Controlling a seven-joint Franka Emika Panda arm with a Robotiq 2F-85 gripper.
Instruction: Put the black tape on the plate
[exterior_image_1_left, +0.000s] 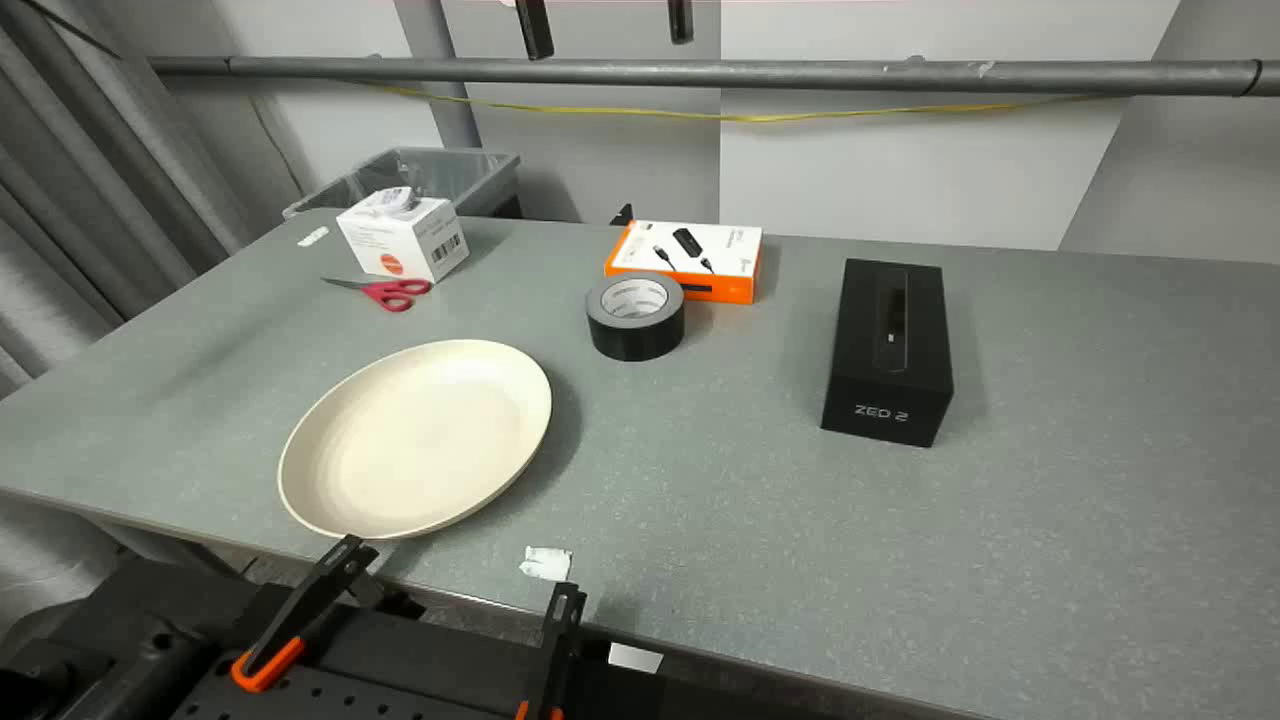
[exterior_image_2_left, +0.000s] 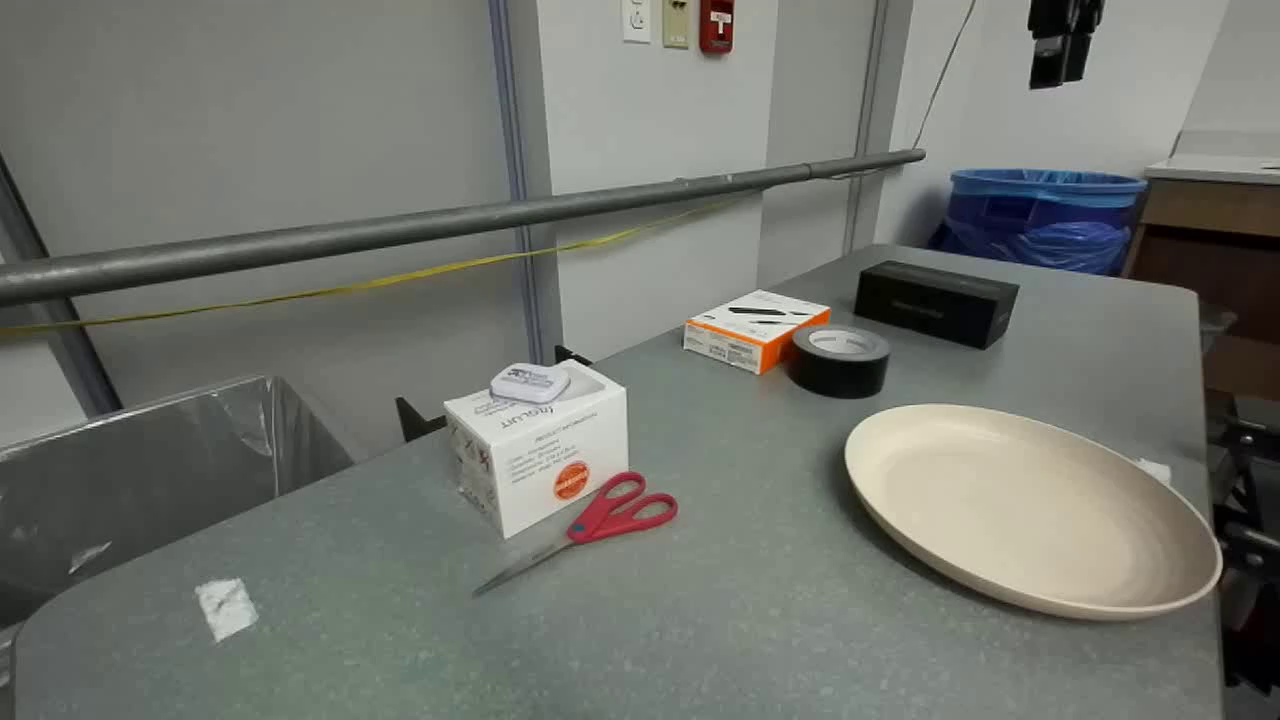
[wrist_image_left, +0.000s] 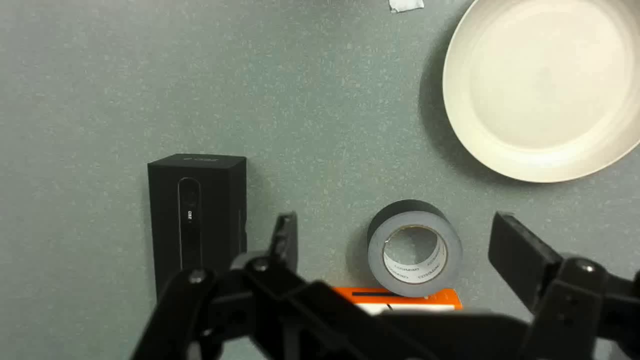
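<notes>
The black tape (exterior_image_1_left: 637, 340) lies flat on the grey table, close against an orange and white box. It also shows in an exterior view (exterior_image_2_left: 838, 374) and in the wrist view (wrist_image_left: 410, 216). The cream plate (exterior_image_1_left: 415, 440) is bare and also shows in an exterior view (exterior_image_2_left: 1030, 510) and at the upper right of the wrist view (wrist_image_left: 550, 80). My gripper (exterior_image_1_left: 610, 38) is high above the table, with only its fingertips visible at the top of both exterior views (exterior_image_2_left: 1062, 62). In the wrist view its fingers (wrist_image_left: 395, 225) are wide apart and empty, with the tape appearing between them, well below.
The orange and white box (exterior_image_1_left: 690, 255) is behind the tape. A long black box (exterior_image_1_left: 888, 350) lies flat to one side. Red-handled scissors (exterior_image_2_left: 615, 510) lie by a white box (exterior_image_2_left: 545, 445). A clear bin (exterior_image_2_left: 180, 480) is past the table edge. A pipe (exterior_image_1_left: 700, 72) runs along the wall.
</notes>
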